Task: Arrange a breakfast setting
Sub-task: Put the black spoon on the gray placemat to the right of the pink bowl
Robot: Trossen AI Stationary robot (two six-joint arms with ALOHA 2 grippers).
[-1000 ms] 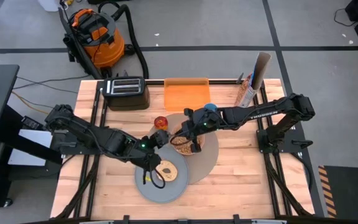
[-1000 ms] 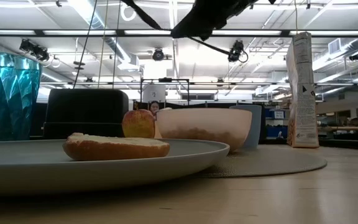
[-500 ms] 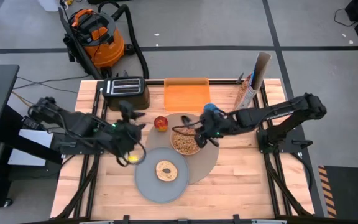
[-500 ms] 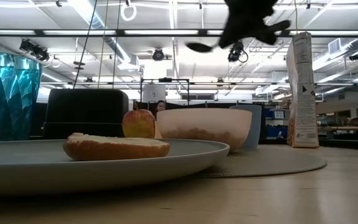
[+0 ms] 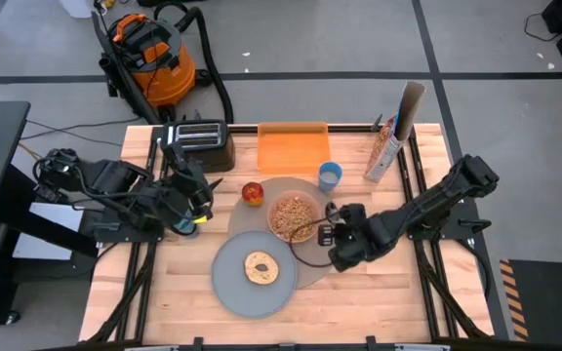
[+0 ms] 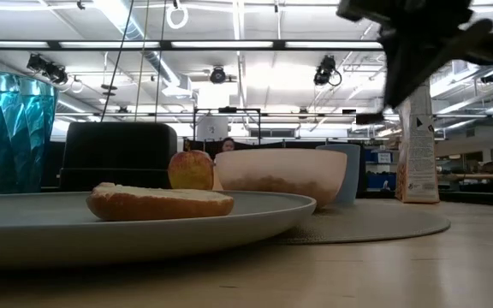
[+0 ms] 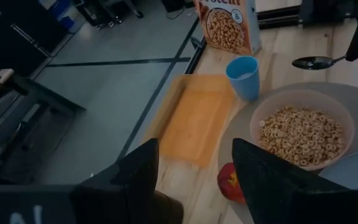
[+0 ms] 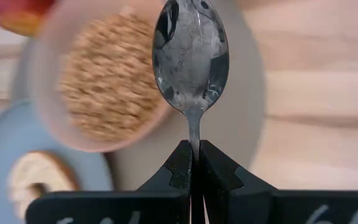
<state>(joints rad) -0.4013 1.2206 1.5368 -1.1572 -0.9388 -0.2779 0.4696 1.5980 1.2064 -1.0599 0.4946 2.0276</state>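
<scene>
The pink bowl (image 5: 293, 216) of cereal stands on the round grey-brown mat (image 5: 279, 187). The red-yellow apple (image 5: 252, 193) is at the mat's far left edge, and the light-blue cup (image 5: 330, 175) at its far right edge. The grey plate (image 5: 230, 285) overlaps the mat's near side and carries the bagel (image 5: 259, 267). My right gripper (image 8: 192, 155) is shut on the metal spoon (image 8: 190, 53) above the mat's right part, right of the bowl. My left gripper (image 7: 194, 186) is open and empty, left of the apple. My right gripper pinches the spoon's handle (image 8: 193, 134) between its two fingers, a short way behind the spoon's bowl; the rest of the handle is hidden between the fingers. The spoon runs on along the fingers, hollow side up, lifted clear above the mat (image 7: 316, 62).
The black toaster (image 5: 195, 144), the orange board (image 5: 293, 148) and a cereal box (image 5: 388, 141) stand along the far edge. Bare wood lies right of the mat and at the near edge. An orange vacuum cleaner (image 5: 149, 54) stands on the floor beyond the table.
My right gripper has carried the spoon from above the bowl toward the table's right and near edges, and it is now over the mat's right part. My left gripper has drawn back from the plate and bagel toward the table's left and far edges.
</scene>
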